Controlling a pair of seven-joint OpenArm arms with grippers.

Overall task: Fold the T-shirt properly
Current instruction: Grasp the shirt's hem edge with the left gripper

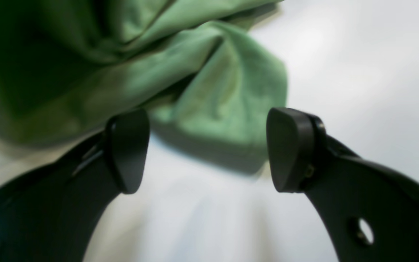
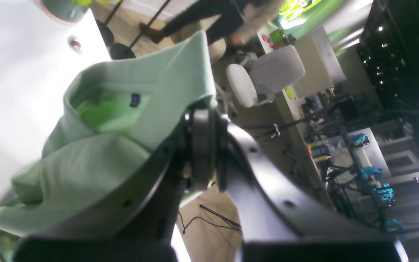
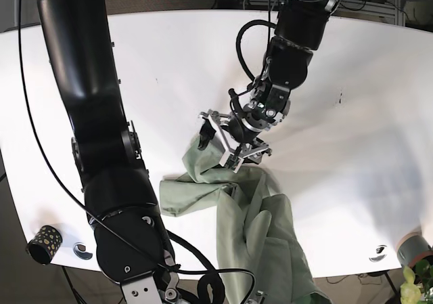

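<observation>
A green T-shirt lies crumpled on the white table, running from the middle toward the front edge. My left gripper hovers at the shirt's upper bunched end, open. In the left wrist view its two black fingers stand wide apart with nothing between them, and the shirt lies just beyond their tips. My right gripper is shut on an edge of the shirt near the collar, where a small blue label shows. In the base view that gripper is hidden at the bottom edge.
The thick right arm stretches across the table's left side. A small dotted cup sits at the front left corner. A grey pot with a plant stands at the front right. Table holes mark the front edge.
</observation>
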